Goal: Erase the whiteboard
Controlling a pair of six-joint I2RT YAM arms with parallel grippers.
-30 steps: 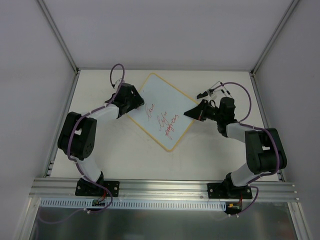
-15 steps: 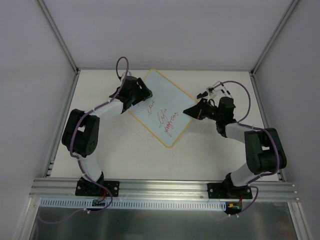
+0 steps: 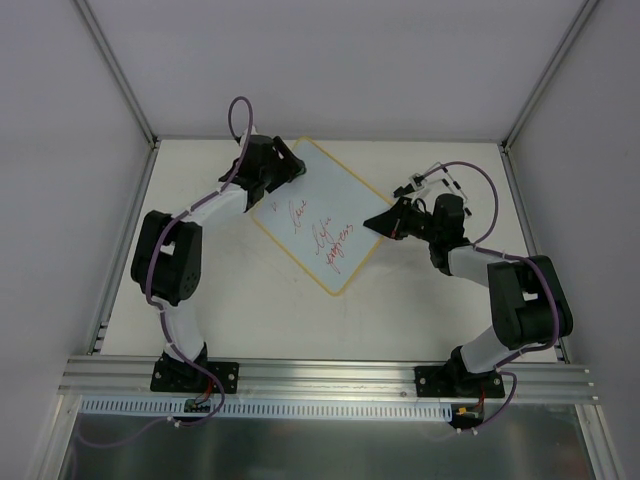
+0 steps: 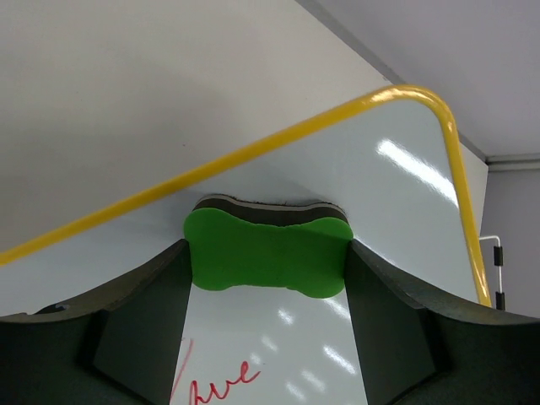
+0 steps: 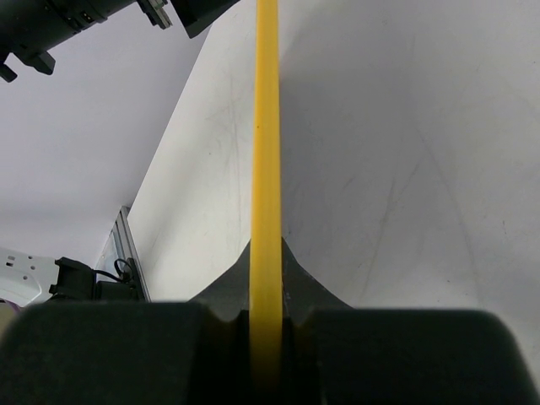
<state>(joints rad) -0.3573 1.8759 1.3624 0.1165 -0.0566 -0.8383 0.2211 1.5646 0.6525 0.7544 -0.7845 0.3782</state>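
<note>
The whiteboard [image 3: 322, 215] is held tilted above the table, turned like a diamond, with red handwriting [image 3: 322, 238] across its middle and lower part. My left gripper [image 3: 283, 172] is over the board's upper left corner, shut on a green eraser [image 4: 267, 262] that presses on the white surface just inside the yellow frame [image 4: 278, 135]. Red writing [image 4: 215, 386] shows below the eraser. My right gripper [image 3: 378, 224] is shut on the board's right edge; its fingers [image 5: 226, 295] clamp the yellow frame [image 5: 267, 152] edge-on.
Two black clips on a wire holder [image 3: 425, 181] sit behind the right gripper. Grey walls enclose the table on three sides, and an aluminium rail [image 3: 330, 375] runs along the near edge by the arm bases.
My left gripper has slid the eraser up and to the right, from the board's left edge to its upper left corner. The board has shifted slightly. The right gripper has stayed clamped.
</note>
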